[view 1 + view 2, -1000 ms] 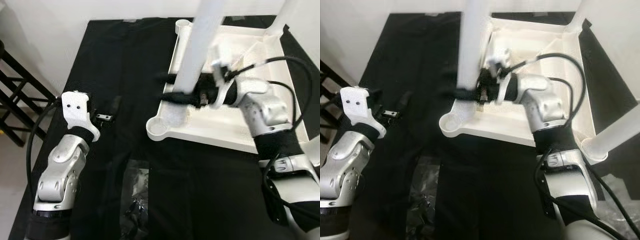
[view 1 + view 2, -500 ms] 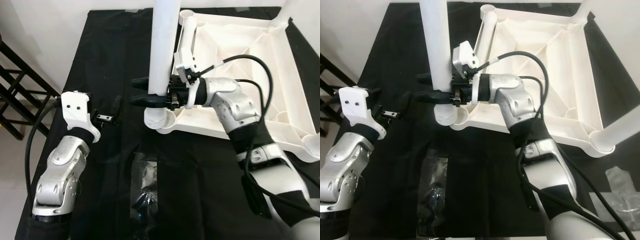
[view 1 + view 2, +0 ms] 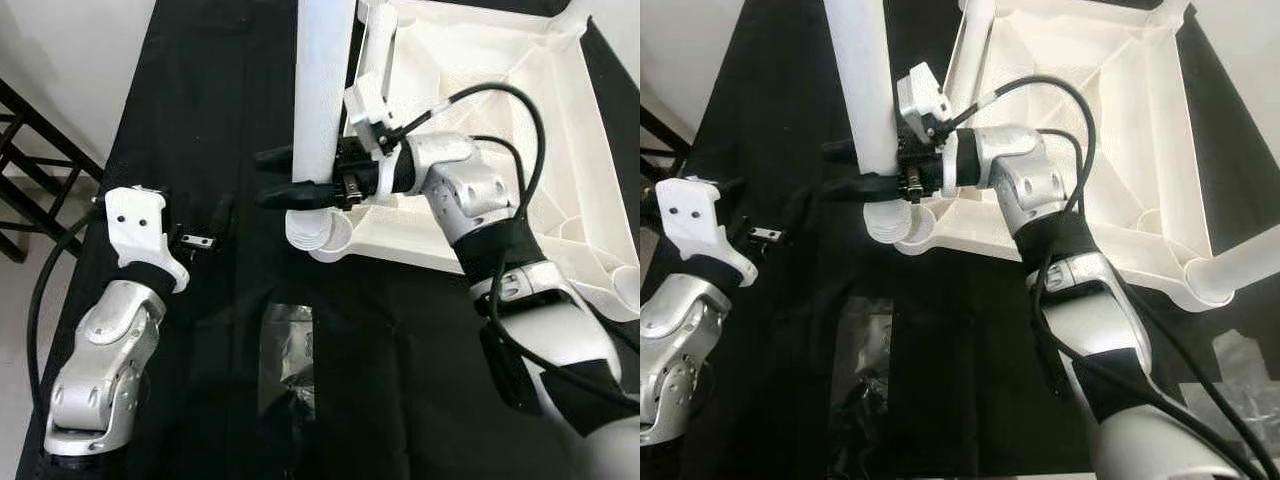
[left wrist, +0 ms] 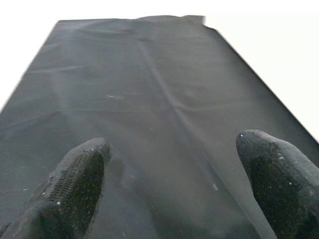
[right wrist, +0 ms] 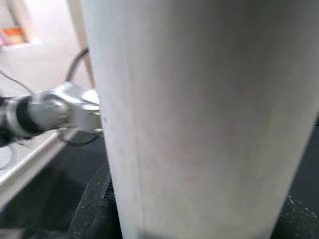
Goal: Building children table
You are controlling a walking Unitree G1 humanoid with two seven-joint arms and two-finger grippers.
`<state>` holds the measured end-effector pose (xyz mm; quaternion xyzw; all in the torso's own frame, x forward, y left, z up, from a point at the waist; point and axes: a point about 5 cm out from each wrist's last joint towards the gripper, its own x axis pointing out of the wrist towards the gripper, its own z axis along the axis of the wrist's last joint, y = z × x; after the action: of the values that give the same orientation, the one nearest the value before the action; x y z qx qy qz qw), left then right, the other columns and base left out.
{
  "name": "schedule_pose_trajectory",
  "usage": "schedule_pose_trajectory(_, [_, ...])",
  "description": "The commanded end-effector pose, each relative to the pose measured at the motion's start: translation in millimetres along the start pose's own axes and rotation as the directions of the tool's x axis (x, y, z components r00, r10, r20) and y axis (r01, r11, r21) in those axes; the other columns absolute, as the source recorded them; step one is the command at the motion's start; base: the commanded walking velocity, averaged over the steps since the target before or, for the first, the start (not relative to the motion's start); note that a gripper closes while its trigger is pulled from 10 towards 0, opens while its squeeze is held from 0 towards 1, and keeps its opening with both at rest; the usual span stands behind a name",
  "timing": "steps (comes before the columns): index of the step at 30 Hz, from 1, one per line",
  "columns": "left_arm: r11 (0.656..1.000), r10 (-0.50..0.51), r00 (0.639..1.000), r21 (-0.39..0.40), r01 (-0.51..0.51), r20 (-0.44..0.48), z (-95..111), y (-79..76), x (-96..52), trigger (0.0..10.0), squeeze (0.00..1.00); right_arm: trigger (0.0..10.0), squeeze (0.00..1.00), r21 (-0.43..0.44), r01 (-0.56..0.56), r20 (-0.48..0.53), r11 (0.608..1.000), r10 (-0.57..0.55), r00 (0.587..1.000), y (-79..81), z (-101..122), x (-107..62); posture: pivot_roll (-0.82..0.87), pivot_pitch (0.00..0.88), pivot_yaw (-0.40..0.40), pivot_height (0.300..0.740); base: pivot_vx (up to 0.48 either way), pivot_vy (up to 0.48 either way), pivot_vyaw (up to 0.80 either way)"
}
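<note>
The right tool [image 3: 285,176] pinches the upright white leg [image 3: 322,90] above the upturned tabletop's [image 3: 480,60] corner socket [image 3: 322,235], while the left tool [image 4: 172,174] hovers spread over the black surface [image 3: 200,110].

Table top [image 3: 480,60]: plain white plastic. Leg [image 3: 325,90]: white, same. Cloth [image 3: 200,100]: flat black, unpatterned. Arms silver; both grippers' fingers [image 4: 79,174] black, finely textured. Bag [image 3: 285,350]: clear, dark contents. Rack [image 3: 40,150]: black.

Our two head eyes look steeply down, sharing the tabletop [image 3: 480,120] and leg [image 3: 322,100]. Our left wrist looks low along black cloth [image 4: 149,99]; our right sits against the leg.
</note>
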<state>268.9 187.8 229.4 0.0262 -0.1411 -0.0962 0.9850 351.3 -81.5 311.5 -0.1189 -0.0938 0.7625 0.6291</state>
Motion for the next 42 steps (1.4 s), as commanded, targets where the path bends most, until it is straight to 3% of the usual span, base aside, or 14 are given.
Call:
schedule_pose_trajectory(1, [1.0, -0.008, 1.0, 0.005, 0.008, -0.019, -1, 2.6, -6.2, 10.0, 0.0, 10.0, 0.0, 0.042, -0.053, -0.009, 0.998, 0.053, 0.999, 3.6, -6, 0.3, 0.09, 0.409, -0.08, 0.74, 0.0, 0.0, 0.0])
schedule_pose_trajectory(9, [1.0, 0.013, 0.999, 0.025, -0.012, -0.038, 2, 7.3, -17.8, 10.0, 0.0, 10.0, 0.0, 0.027, -0.03, -0.029, 0.999, 0.031, 0.999, 2.9, -13, -7.1, 0.11, 0.433, -0.078, 0.74, 0.0, 0.0, 0.0])
schedule_pose_trajectory(20, [0.999, -0.005, 0.999, 0.031, 0.007, -0.048, 5, 3.9, -21.9, 10.0, 0.0, 10.0, 0.0, 0.027, -0.018, -0.017, 0.999, 0.018, 1.0, -1.9, -10, -7.9, 0.12, 0.446, -0.075, 0.74, 0.0, 0.0, 0.0])
schedule_pose_trajectory(32, [0.999, -0.012, 0.998, 0.029, 0.014, -0.065, 6, 0.5, -24.9, 10.0, 0.0, 10.0, 0.0, -0.051, -0.202, -0.269, 0.978, 0.181, 0.946, 16.1, -19, 3.7, 0.13, 0.449, -0.072, 0.74, 0.0, 0.0, 0.0])
schedule_pose_trajectory(39, [0.999, -0.014, 0.998, 0.029, 0.016, -0.065, 6, -0.9, -23.7, 10.0, 0.0, 10.0, 0.0, -0.026, -0.254, -0.256, 0.967, 0.239, 0.937, 24.0, -18, 8.6, 0.13, 0.441, -0.075, 0.74, 0.0, 0.0, 0.0])
schedule_pose_trajectory(42, [0.999, -0.014, 0.998, 0.031, 0.016, -0.066, 5, -1.2, -23.8, 10.0, 0.0, 10.0, 0.0, 0.024, -0.264, -0.208, 0.964, 0.264, 0.942, 28.4, -16, 6.1, 0.13, 0.438, -0.076, 0.74, 0.0, 0.0, 0.0])
